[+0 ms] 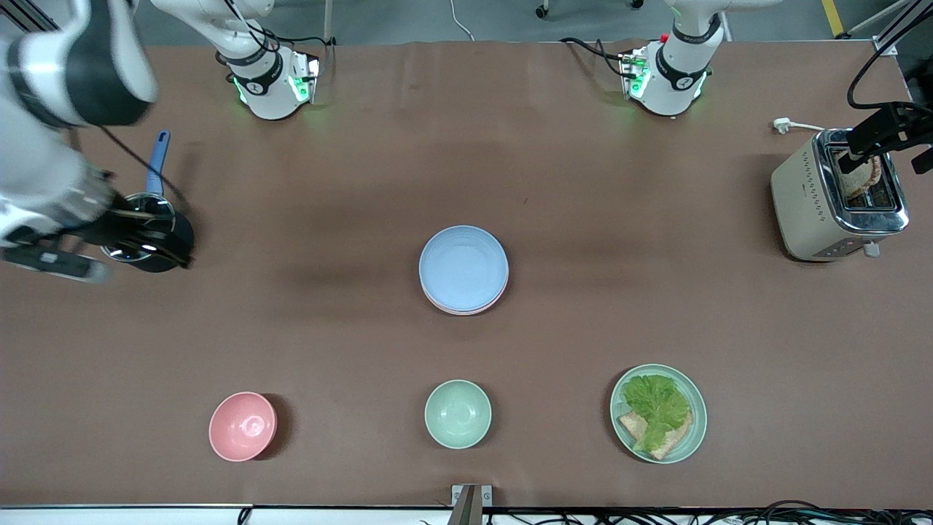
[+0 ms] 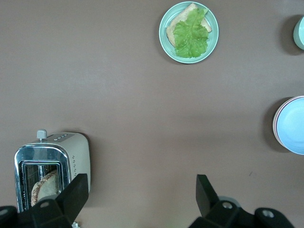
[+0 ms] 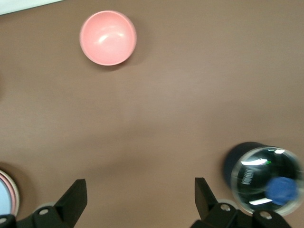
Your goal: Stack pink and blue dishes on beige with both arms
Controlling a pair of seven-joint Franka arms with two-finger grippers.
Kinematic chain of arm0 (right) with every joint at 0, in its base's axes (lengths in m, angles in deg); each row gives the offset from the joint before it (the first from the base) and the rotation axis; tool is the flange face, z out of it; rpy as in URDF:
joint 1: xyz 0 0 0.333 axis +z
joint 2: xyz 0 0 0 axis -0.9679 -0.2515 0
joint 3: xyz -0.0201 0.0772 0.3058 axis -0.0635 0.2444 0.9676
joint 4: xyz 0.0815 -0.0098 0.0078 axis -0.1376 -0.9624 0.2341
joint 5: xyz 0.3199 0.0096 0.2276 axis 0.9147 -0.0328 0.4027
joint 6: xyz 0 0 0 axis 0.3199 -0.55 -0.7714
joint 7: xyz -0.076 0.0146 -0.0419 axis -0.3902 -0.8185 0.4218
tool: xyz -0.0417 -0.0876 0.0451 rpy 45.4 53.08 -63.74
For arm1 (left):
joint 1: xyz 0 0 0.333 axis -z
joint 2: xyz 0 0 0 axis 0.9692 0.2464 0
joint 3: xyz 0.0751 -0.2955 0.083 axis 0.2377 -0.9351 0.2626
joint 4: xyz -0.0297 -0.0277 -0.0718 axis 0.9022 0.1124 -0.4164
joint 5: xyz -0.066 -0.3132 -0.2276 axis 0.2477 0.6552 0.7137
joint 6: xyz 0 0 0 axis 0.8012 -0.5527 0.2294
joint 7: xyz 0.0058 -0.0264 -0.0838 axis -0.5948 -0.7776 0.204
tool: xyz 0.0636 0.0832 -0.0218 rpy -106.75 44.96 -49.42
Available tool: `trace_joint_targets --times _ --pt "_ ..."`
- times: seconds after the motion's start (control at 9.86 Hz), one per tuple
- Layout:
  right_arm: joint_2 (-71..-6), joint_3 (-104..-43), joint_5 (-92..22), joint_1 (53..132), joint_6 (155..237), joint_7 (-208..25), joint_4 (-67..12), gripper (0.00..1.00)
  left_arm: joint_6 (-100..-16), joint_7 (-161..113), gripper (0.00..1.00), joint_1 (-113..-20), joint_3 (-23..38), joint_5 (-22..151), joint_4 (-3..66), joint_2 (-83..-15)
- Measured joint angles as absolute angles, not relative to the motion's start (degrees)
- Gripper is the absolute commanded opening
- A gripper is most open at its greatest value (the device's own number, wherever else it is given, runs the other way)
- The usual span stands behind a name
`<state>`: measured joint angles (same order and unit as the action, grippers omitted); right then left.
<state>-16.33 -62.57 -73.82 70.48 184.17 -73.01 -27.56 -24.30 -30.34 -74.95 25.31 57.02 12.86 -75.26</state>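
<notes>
The light blue plate (image 1: 463,267) lies on top of a stack in the middle of the table. The pink plate's rim (image 1: 459,310) peeks out under it. The beige plate is hidden beneath them. The stack also shows at the edge of the left wrist view as the blue plate (image 2: 293,124), and in the right wrist view as a pink rim (image 3: 6,190). My left gripper (image 1: 883,135) (image 2: 141,183) hangs open and empty over the toaster. My right gripper (image 1: 146,240) (image 3: 140,185) is open and empty, up beside a lidded pot.
A toaster (image 1: 805,198) with a bread slice stands at the left arm's end. A black pot with a glass lid and blue handle (image 1: 157,164) sits at the right arm's end. Near the front camera lie a pink bowl (image 1: 243,426), a mint bowl (image 1: 458,413) and a mint plate (image 1: 696,430) with lettuce on bread.
</notes>
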Motion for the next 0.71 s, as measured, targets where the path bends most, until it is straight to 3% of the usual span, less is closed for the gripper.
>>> trace_joint_targets --times 0.41,0.71 --pt "-15.5 -65.4 -72.0 70.6 165.8 -75.0 -13.9 1.00 -24.1 -30.3 1.00 -74.7 25.4 56.8 13.0 -75.2" --pt "-15.6 -69.3 -70.7 70.5 163.5 -81.7 -12.0 1.00 -24.1 -30.3 1.00 -74.7 25.5 56.8 13.0 -75.2"
